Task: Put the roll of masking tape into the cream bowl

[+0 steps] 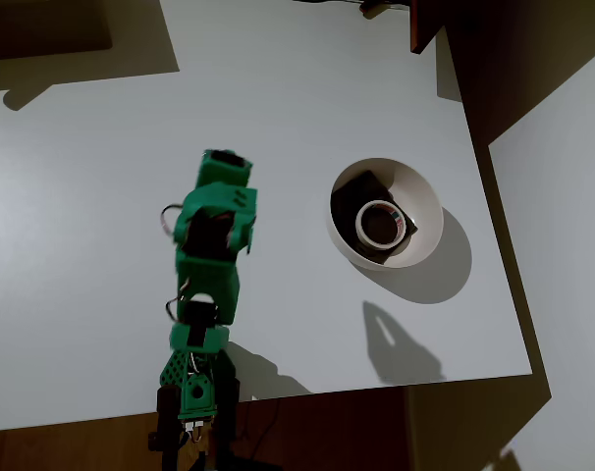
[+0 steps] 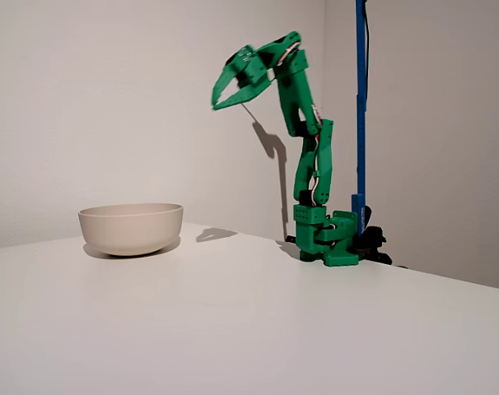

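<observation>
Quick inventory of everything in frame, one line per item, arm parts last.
roll of masking tape: one, off-white ring, lying flat inside the bowl on a dark squarish patch, overhead view.
cream bowl: one, cream-white, on the table to the right of the arm in the overhead view; left of the arm in the fixed view.
table: one, white, bearing the bowl and the arm's base.
pole: one, blue, upright behind the arm's base, fixed view.
arm: one, green, raised above the table.
hand: one, green, held high and apart from the bowl, holding nothing, fingers closed.
</observation>
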Robot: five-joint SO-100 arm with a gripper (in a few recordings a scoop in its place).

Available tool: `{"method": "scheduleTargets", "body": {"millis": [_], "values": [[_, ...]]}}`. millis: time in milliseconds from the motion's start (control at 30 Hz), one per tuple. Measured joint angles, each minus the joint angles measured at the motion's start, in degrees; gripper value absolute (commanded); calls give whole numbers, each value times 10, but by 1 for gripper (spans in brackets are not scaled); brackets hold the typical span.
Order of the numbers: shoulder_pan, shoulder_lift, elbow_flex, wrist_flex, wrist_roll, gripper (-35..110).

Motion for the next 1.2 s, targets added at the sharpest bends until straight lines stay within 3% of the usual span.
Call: {"method": "scheduleTargets", "body": {"millis": [367, 900, 1200], "values": [[-154, 347, 405, -77, -31, -8], [-143, 665, 1024, -265, -62, -8], [-143, 778, 1227, -296, -73, -8]]}}
